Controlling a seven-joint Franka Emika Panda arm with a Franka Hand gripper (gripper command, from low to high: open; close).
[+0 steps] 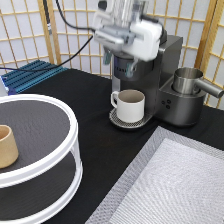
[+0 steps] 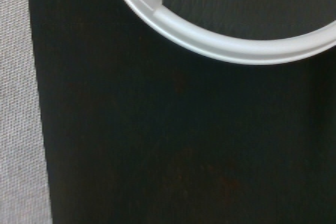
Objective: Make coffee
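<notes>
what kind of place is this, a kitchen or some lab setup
Probably a lab mock-up of a coffee corner, not a real kitchen: a coffee machine with a cream mug stands on a black table, folding lattice screens close it off, and the robot gripper hangs above the mug.

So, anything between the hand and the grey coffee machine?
Nothing visible. The hand hangs directly in front of the grey coffee machine, at its upper part, above the cream handled mug on the round drip tray. No coffee pod shows in either view.
</notes>
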